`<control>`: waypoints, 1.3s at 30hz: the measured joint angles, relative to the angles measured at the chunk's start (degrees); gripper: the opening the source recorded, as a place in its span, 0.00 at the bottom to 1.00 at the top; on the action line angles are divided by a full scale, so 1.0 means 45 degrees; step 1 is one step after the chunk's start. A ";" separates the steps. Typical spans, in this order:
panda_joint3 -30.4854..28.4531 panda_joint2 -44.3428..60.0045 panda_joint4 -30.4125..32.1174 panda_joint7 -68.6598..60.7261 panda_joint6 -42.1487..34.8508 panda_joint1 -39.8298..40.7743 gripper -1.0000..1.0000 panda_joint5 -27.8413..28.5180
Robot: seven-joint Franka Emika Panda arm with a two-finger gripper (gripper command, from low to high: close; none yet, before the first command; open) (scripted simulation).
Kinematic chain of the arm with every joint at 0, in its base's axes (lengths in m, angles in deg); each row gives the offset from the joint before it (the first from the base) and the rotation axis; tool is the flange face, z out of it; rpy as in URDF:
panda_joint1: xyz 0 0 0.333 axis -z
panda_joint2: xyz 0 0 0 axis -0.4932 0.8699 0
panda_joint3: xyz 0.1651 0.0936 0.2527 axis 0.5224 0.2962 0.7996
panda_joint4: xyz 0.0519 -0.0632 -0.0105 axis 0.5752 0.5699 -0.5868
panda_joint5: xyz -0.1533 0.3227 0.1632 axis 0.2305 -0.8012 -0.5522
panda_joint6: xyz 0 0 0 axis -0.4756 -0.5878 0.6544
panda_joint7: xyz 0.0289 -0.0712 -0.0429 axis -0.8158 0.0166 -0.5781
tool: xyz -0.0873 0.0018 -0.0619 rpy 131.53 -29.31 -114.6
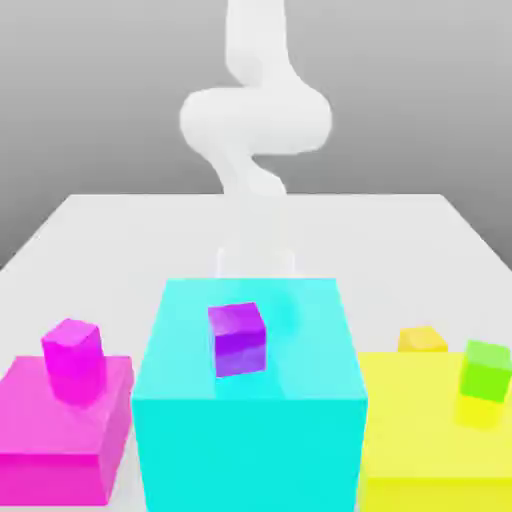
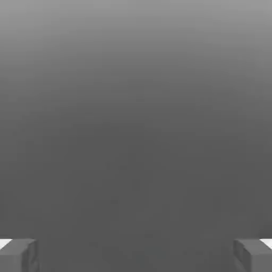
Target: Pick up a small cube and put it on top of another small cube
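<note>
Exterior view first: the small cube (image 1: 422, 339) is a plain orange-yellow block with flat, unmarked faces; it sits behind the large yellow block (image 1: 420, 440), whose far edge hides its lower part (whether it rests on the tabletop (image 1: 120, 240) there cannot be told). The other small cube (image 1: 486, 371) is bright green, equally plain and about the same size, standing on top of the large yellow block near its edge on the exterior view's right.

No writing, label or brand appears on any object.

Counted: four small cubes, namely one orange-yellow, one green, one purple (image 1: 238, 340) and one magenta (image 1: 72, 357). Three large blocks stand in a row: the yellow one, a cyan block (image 1: 250, 440) beside it carrying the purple cube, and beyond that a lower magenta block (image 1: 60, 440) carrying the magenta cube.

One white arm (image 1: 255, 120) rises beyond the cyan block. From the hand view, the gripper (image 2: 136, 255) has its two grey fingers (image 2: 18, 255) spread wide apart, with nothing between them.
</note>
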 joint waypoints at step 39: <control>-0.1841 0.6661 0.5048 -2.0519 0.4763 -0.8947 0.50 0.1484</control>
